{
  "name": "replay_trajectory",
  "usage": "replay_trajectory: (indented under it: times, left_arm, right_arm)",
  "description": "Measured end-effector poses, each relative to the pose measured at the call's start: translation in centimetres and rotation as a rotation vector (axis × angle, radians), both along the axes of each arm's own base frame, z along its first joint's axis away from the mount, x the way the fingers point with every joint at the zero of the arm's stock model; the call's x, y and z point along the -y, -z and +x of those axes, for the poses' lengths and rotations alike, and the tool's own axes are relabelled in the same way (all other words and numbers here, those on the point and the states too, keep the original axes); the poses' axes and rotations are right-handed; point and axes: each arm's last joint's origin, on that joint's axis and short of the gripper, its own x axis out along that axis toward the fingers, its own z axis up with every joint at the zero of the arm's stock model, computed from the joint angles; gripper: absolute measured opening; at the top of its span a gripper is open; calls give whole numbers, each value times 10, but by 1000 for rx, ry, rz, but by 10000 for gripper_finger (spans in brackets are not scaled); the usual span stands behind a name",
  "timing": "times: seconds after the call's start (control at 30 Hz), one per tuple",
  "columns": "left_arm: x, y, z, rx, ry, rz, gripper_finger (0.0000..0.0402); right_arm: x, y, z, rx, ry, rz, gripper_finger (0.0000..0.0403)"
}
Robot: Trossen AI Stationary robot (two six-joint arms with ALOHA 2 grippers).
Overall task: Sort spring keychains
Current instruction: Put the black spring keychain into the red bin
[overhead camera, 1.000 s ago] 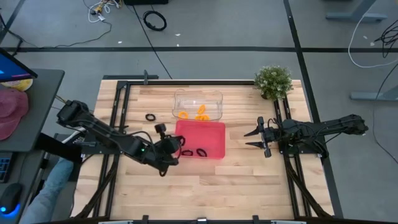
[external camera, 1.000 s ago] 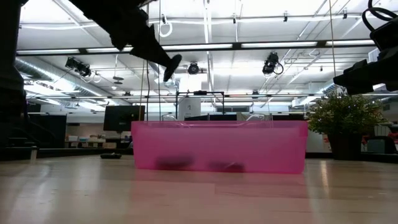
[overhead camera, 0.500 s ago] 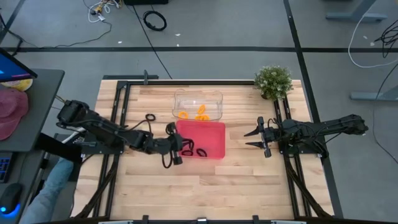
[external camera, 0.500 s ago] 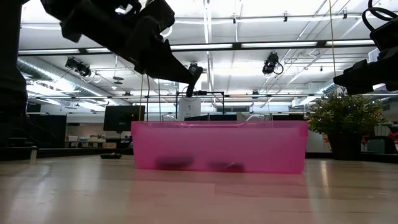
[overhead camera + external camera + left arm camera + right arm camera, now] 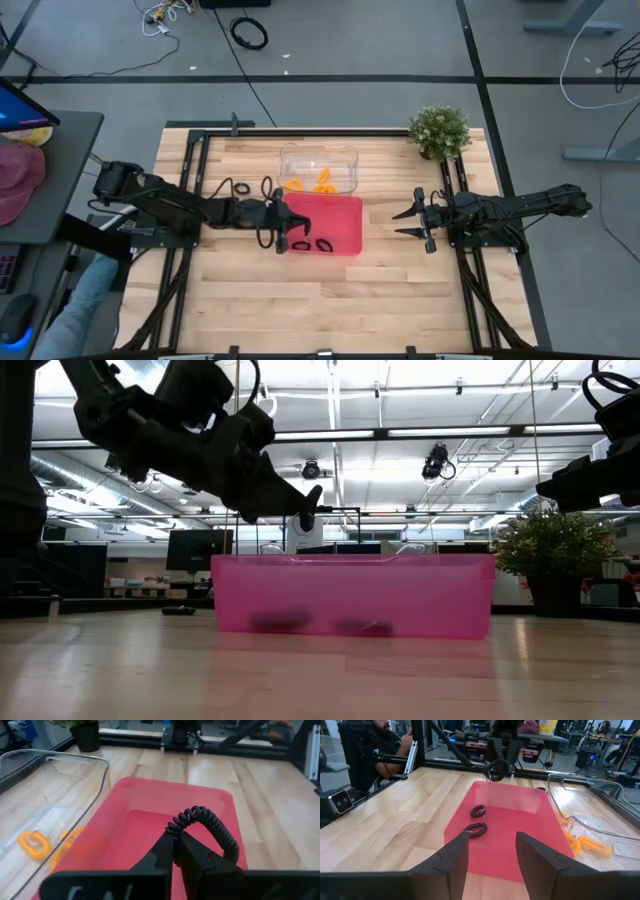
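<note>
My left gripper (image 5: 175, 851) hangs over the left end of the pink tray (image 5: 345, 212), shut on a black spring keychain (image 5: 202, 815); the low view shows that gripper (image 5: 306, 508) above the tray's rim. Two black keychains (image 5: 478, 811) (image 5: 476, 828) lie flat on the pink tray's floor. One more black keychain (image 5: 241, 188) lies on the table left of the clear tray (image 5: 318, 158), which holds orange keychains (image 5: 325, 180). My right gripper (image 5: 492, 852) waits open at the table's right side, apart from everything. My left gripper pinches the black keychain's coil (image 5: 172, 827) between its two fingers at their free ends. The fingers come from the table's left, slanting down. The loop arches out past the fingertips, lifted clear above the pink tray.
A potted plant (image 5: 440, 130) stands at the far right corner. Black rails (image 5: 195, 160) run along the table's left and right sides. A person (image 5: 385, 745) sits beyond the table's left side. Bare wood lies near of the pink tray.
My left gripper, shut on the black keychain throughout, has shifted slightly right, coming over the pink tray's left end. It has come down toward the rim. My right arm has kept still.
</note>
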Motion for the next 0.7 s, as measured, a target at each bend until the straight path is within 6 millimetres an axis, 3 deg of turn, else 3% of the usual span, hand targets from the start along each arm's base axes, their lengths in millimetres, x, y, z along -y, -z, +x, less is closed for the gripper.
replay_trajectory:
  times: [0.37, 0.7]
  left_arm:
    - [-8, 8, -6, 1, -32, -48, 36]
    - [-8, 9, -6, -15, -35, -57, 107]
  right_arm:
    - [0, 0, 0, 0, 0, 0, 166]
    - [0, 0, 0, 0, 0, 0, 166]
